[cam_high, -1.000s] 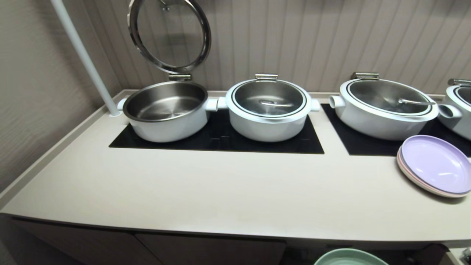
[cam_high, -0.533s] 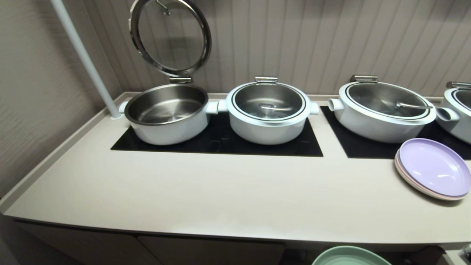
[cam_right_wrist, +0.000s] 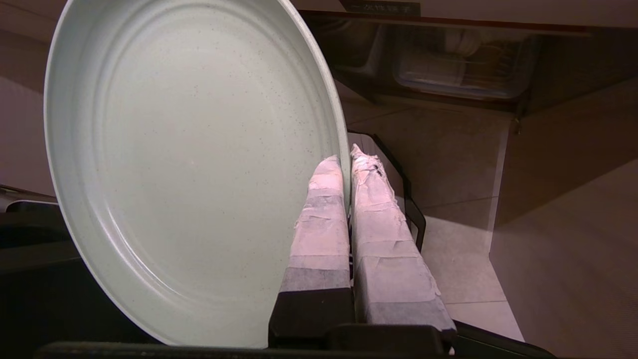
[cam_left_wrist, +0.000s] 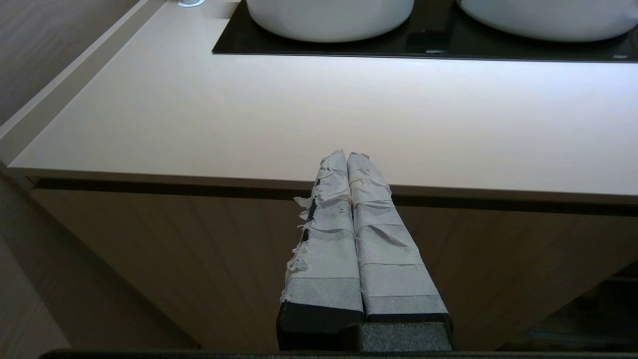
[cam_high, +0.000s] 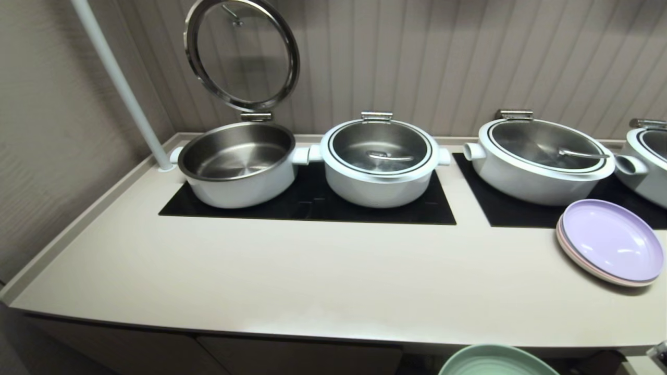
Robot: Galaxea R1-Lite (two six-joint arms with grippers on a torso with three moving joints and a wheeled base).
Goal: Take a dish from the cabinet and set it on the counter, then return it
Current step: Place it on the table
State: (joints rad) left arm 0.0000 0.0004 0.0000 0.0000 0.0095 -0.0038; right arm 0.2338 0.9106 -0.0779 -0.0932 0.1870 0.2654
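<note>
Below the worktop's [cam_high: 312,281] front edge, the right gripper [cam_right_wrist: 349,159] has its taped fingers [cam_right_wrist: 324,219] pinching the rim of the mint-green dish [cam_right_wrist: 189,164], held before the open cabinet [cam_right_wrist: 448,65]. Left gripper [cam_left_wrist: 349,159] hangs idle in front of the worktop, fingers pressed together.

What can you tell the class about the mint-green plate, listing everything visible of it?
The mint-green plate is round, shallow and matte, with a raised rim, faint dark specks and nothing on it. The right end effector is shut on its rim, one taped finger on each face. In the head view only its upper edge shows, below the counter's front edge, near the open cabinet.
</note>
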